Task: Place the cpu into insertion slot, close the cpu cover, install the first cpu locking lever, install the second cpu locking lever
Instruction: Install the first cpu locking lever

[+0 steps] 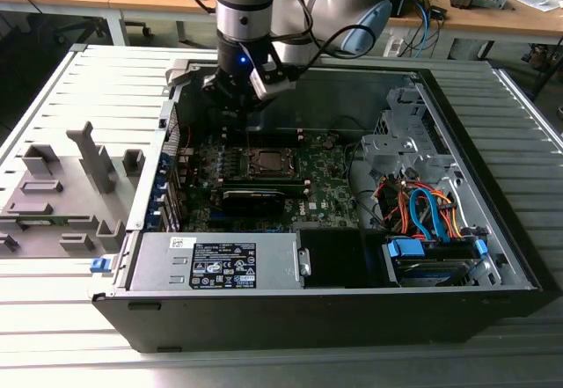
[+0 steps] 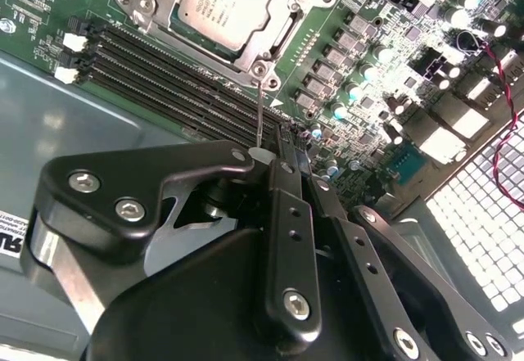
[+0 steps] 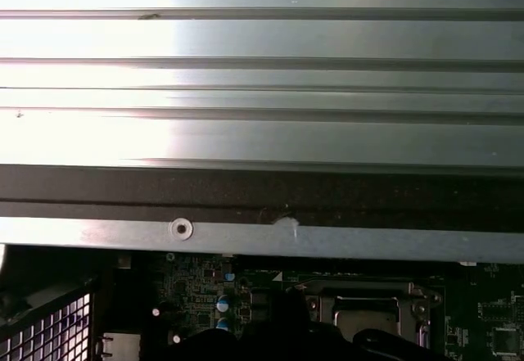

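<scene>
Above the motherboard's far edge, the gripper (image 2: 270, 152) has its black fingers (image 2: 288, 205) pinched together on a thin wire locking lever (image 2: 259, 111) beside the socket. Close by, the cpu (image 2: 229, 5) sits in the insertion slot (image 1: 268, 163), with the cpu cover (image 2: 282, 38) down around it, inside the open computer case (image 1: 457, 221).

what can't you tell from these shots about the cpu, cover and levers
- Cpu: in the second wrist view the frame's edge cuts it off.
- Cover: latched or not is unclear; a thin lever stands near the tool.
- Tool: its black links hide the tips in the second wrist view.
- Socket: too small in the exterior view.
</scene>
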Motion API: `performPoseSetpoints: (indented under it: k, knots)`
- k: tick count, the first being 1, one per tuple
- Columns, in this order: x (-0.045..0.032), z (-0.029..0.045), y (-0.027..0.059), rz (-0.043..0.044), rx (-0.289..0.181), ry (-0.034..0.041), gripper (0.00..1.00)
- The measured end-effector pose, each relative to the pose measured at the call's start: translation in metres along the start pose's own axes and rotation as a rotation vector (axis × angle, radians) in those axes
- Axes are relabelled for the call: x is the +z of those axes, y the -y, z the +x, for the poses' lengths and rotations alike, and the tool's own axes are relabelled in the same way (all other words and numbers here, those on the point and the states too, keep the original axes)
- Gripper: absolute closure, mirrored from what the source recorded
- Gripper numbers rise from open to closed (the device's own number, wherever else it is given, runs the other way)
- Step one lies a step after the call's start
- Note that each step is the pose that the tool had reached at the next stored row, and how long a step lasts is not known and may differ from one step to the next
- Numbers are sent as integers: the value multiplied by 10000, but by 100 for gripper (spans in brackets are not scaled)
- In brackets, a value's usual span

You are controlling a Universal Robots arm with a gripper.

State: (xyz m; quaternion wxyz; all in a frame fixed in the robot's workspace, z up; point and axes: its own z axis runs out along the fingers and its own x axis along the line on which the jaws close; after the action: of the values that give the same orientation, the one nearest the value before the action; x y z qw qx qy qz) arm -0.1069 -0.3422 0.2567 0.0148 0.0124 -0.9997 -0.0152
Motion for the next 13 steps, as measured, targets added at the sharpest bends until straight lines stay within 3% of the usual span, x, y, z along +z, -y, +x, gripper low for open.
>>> performPoseSetpoints:
  k: [13]
  knots:
    - [4, -43, 1, 0, 0, 0, 89]
